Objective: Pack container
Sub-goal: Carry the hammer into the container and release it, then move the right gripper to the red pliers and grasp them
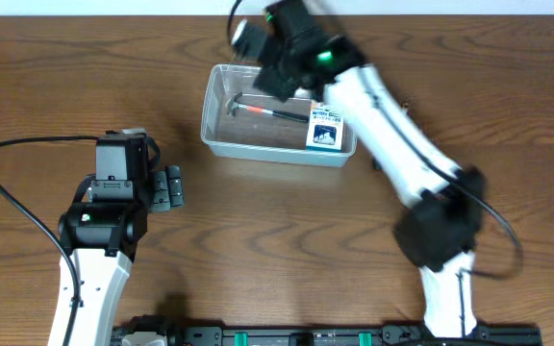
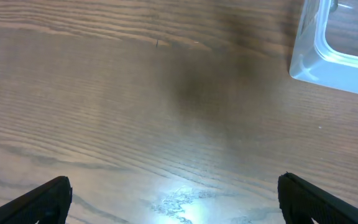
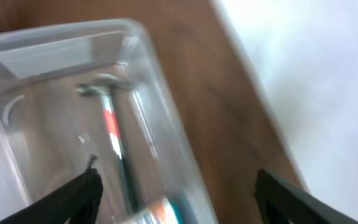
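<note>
Overhead: clear container [image 1: 273, 153] sits on the wood table [image 1: 287, 240] at the far centre, long side running left-right. Inside it a hammer [image 1: 263, 109] lies flat, metal head toward the left end, handle with a red band pointing right. A small blue-and-white box [image 1: 325, 130] stands in the right end of the container, against the near wall. The right arm reaches across from the near right, and the right gripper [image 1: 279, 77] hangs over the far edge of the container, blurred. The left gripper [image 1: 171, 187] is low over bare table, well left of the container and nearer the robot

Left wrist: the two fingers [image 2: 42, 199] sit at the bottom corners, spread wide, with only tabletop between them and nothing held. A corner of the container shows top right

Right wrist: blurry. The fingers [image 3: 73, 199] are spread wide and grip nothing. The view looks down into the container, with the hammer on its floor between the finger lines and a bit of the box at the bottom edge. Cannot tell if the tips touch the rim
</note>
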You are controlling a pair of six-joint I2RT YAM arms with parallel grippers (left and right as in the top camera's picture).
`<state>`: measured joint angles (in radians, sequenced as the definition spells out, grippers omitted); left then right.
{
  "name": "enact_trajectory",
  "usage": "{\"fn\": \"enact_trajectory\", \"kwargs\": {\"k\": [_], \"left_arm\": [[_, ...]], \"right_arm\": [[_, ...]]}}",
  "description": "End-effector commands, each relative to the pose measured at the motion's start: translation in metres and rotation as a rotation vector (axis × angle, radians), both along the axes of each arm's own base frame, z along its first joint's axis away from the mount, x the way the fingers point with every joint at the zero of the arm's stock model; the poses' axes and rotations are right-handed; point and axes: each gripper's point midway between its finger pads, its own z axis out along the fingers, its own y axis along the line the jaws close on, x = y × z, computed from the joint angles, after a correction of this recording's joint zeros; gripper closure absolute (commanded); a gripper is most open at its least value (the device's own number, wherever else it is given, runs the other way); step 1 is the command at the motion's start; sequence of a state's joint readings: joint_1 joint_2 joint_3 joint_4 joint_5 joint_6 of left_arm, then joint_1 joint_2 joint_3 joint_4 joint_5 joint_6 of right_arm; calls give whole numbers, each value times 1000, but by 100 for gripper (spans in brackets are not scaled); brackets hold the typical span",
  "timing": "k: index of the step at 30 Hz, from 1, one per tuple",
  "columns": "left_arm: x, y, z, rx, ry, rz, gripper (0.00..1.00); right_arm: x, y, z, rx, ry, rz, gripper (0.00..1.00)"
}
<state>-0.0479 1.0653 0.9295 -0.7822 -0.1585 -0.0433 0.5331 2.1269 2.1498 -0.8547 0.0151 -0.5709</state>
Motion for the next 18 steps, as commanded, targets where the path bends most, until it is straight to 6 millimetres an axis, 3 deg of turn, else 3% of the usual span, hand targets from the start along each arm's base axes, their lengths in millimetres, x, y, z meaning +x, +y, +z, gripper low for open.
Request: {"fn": "enact_trajectory", "kwargs": {"k": [1, 5, 9, 11, 13, 18], "left_arm": [[2, 1, 5, 17, -9, -11, 2], [2, 1, 6, 17, -9, -11, 2], [2, 1, 6, 17, -9, -11, 2], [2, 1, 6, 17, -9, -11, 2], [2, 1, 6, 17, -9, -11, 2], [2, 1, 5, 17, -9, -11, 2]], "right_arm": [[1, -95, 80, 82, -72, -348, 19], [-10, -184, 56, 89, 108, -605, 19], [-22, -257, -4, 122, 347, -832, 26], [-27, -284, -36, 132, 442, -923, 33], [-34, -306, -69, 128, 526, -980, 30], [-56, -338, -141, 69, 676, -1020, 30]]}}
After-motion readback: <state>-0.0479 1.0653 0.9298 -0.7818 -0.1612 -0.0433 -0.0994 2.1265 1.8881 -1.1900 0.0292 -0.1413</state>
